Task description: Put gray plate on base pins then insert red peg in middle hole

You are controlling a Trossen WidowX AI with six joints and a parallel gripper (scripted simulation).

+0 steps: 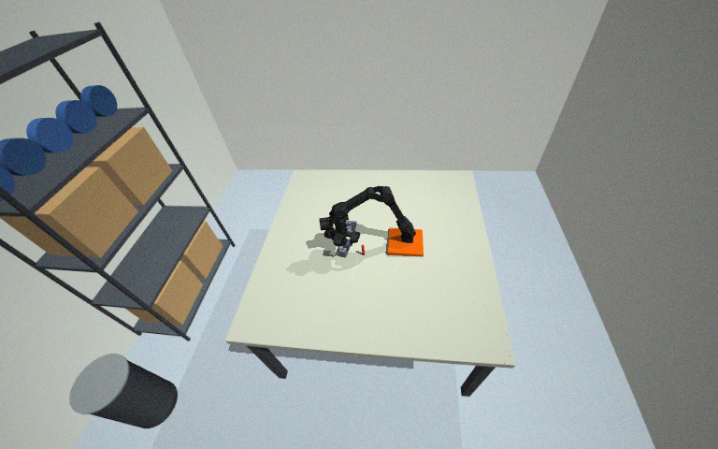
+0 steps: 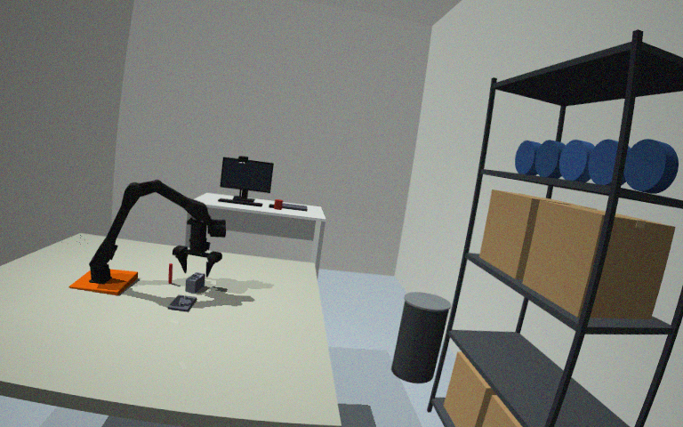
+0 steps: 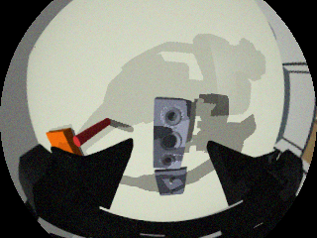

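Note:
The gray plate, seemingly the thick block with three holes in a row [image 1: 343, 252] [image 2: 195, 283] [image 3: 162, 106], stands on the table, apart from the base. The low, flat dark-gray base [image 1: 351, 225] [image 2: 177, 305] [image 3: 163, 188] lies beside it; its pins are too small to make out clearly. The red peg [image 1: 363, 249] [image 2: 170, 273] [image 3: 92, 131] stands upright on the table, between the block and the robot's mount. My gripper [image 2: 196, 274] [image 3: 172, 145] is open and empty, pointing down above the block. In the wrist view its fingertips appear on either side of the block, which is not gripped.
The orange mounting board [image 1: 396, 249] [image 2: 80, 286] [image 3: 59, 136] bears the arm on the peg's side of the table [image 1: 370, 307] [image 2: 100, 347]. A shelf rack [image 1: 158, 222] [image 2: 503, 352] and a dark bin [image 1: 142, 391] [image 2: 421, 337] stand off the table.

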